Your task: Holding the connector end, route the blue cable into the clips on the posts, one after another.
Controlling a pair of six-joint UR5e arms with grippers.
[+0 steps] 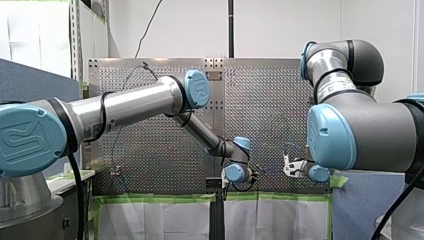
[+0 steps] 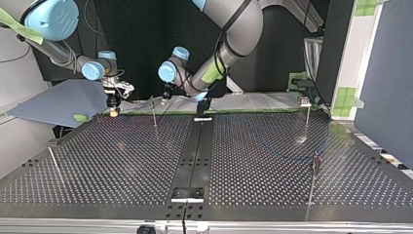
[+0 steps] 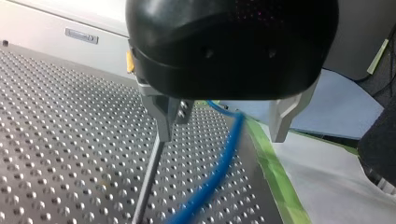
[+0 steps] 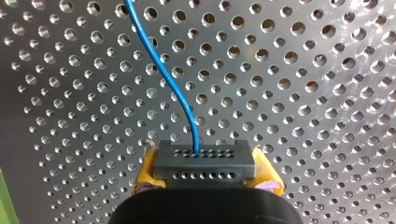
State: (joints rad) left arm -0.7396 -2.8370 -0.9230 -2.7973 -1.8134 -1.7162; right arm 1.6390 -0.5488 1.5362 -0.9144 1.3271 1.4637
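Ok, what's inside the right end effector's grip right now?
The black connector, clamped between the yellow pads of my right end effector, with the blue cable leaving its upper hole row. The connector's lower part is hidden behind the end effector's body.

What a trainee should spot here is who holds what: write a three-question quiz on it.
1. True or false: my right gripper is shut on the black connector.
2. In the left wrist view, the blue cable runs: A) between the open fingers of my left gripper; B) coiled in a tray; C) clamped between shut fingers.
3. Fill in: in the right wrist view, the pads beside the connector are ___ in colour.

Key: 1 true; 2 A; 3 yellow.
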